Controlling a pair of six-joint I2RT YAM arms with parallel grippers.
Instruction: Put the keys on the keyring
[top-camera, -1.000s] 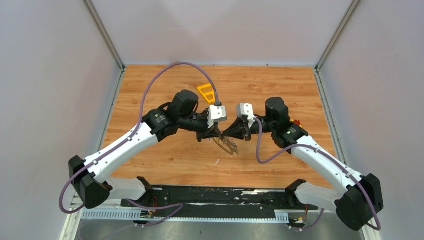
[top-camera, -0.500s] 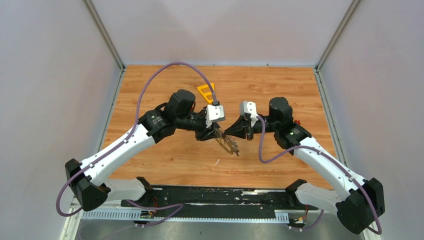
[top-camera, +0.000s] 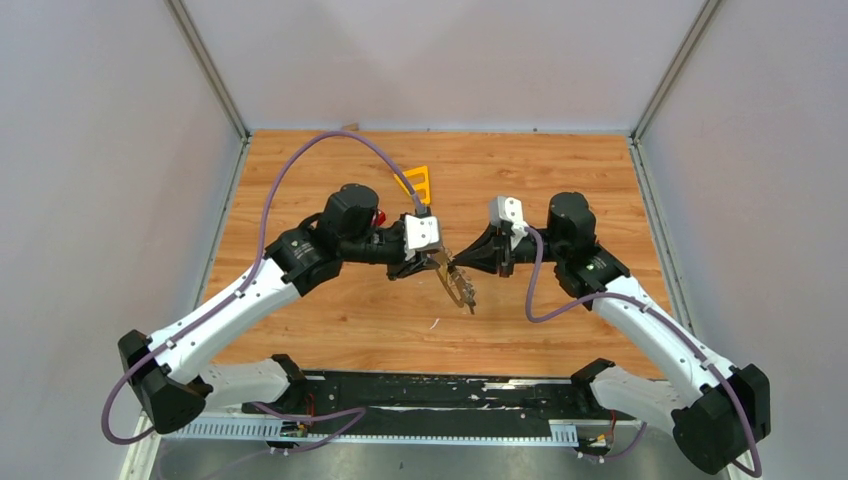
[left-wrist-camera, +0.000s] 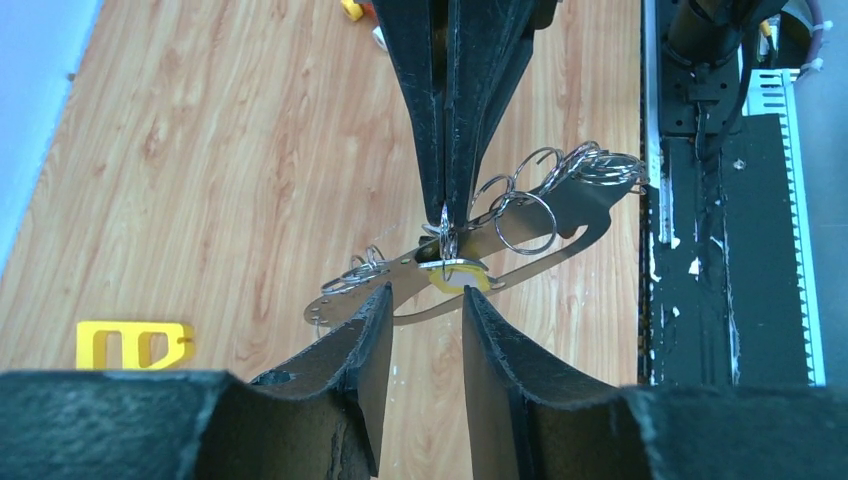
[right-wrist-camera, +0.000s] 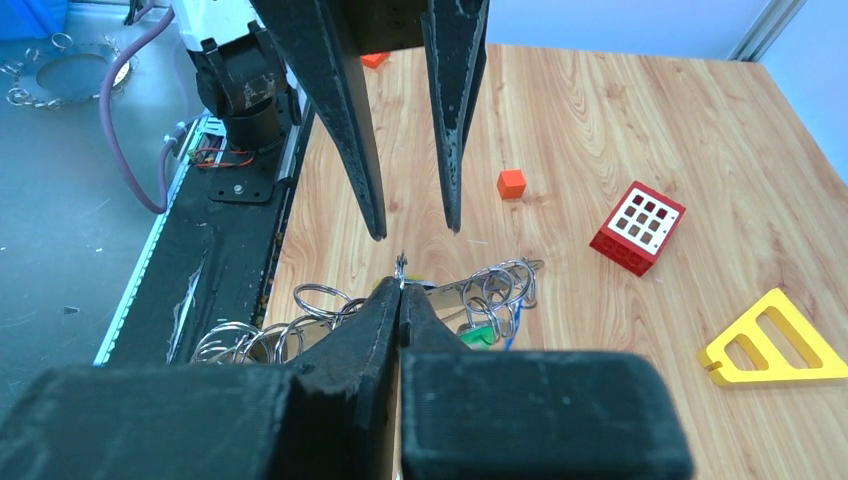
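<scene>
One keyring (left-wrist-camera: 580, 215) hangs just beyond the left fingers (left-wrist-camera: 355, 370), which stand apart with no visible grip. The right fingers (right-wrist-camera: 370, 320), pressed together, pinch one small split ring (left-wrist-camera: 446, 240) above one yellow-tagged key (left-wrist-camera: 452, 273). If that pinch slips, I judge everything drops to the surface (right-wrist-camera: 600, 120). Beyond both pairs lie one orange cube (right-wrist-camera: 511, 184), one red block (right-wrist-camera: 637, 227) and one yellow frame (right-wrist-camera: 775, 372).

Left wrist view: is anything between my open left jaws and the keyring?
Nothing visible. The keyring sits just past the left gripper; the right gripper, shut on a small ring, is on its far side.
</scene>
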